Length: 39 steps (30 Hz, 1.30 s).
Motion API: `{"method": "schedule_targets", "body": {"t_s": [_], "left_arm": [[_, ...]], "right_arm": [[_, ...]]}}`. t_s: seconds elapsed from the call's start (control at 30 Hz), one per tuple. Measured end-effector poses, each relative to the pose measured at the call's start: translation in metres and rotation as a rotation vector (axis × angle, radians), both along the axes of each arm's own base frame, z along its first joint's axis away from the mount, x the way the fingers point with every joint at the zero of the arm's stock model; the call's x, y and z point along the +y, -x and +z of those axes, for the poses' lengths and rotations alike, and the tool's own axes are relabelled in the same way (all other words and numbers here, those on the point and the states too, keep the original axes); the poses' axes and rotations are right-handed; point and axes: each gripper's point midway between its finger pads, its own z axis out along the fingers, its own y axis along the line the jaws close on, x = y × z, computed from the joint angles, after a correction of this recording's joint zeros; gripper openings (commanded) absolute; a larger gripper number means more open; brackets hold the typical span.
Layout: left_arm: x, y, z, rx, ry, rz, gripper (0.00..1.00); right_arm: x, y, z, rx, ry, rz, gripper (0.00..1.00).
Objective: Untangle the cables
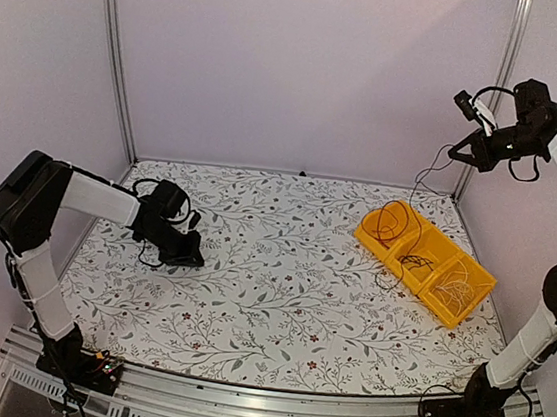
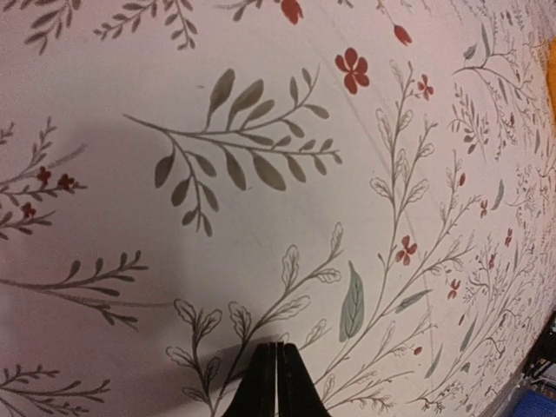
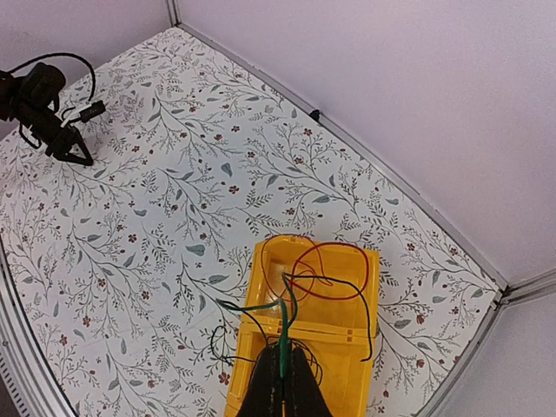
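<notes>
while thin, glossy cables (image 1: 456, 286) curl in loose loops inside the yellow plastic tray (image 3: 265, 287), one green strand (image 3: 282, 334) rises near-vertical into the pinching right hand (image 3: 281, 382); the left hand (image 2: 276, 378), closed and empty, sits low over the floral desk (image 2: 261, 130).

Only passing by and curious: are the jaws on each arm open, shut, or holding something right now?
Left gripper: jaws closed, holding nothing.
Right gripper: jaws closed on a thin green cable, high above the yellow tray.
</notes>
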Motion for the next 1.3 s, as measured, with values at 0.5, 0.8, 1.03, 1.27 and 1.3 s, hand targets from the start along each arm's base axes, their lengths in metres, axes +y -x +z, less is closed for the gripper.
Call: {"method": "schedule_targets", "body": {"t_s": [0.5,0.8,1.03,1.27,1.3], "left_arm": [[-0.017,-0.038,0.001,-0.033,0.019,-0.007,0.03],[-0.021,-0.044,0.001,-0.034,0.026,-0.017,0.04],[-0.023,-0.047,0.002,-0.034,0.031,-0.022,0.05],[-0.024,-0.048,0.002,-0.032,0.032,-0.025,0.06],[-0.024,-0.048,0.002,-0.032,0.032,-0.026,0.06]], "right_arm": [[-0.012,0.037,0.088,-0.288,0.054,-0.060,0.00],[-0.043,0.021,0.065,-0.285,0.198,-0.164,0.00],[-0.077,0.013,0.059,-0.301,0.293,-0.241,0.00],[-0.089,0.016,0.069,-0.343,0.338,-0.267,0.00],[-0.089,0.017,0.072,-0.350,0.340,-0.269,0.00]]}}
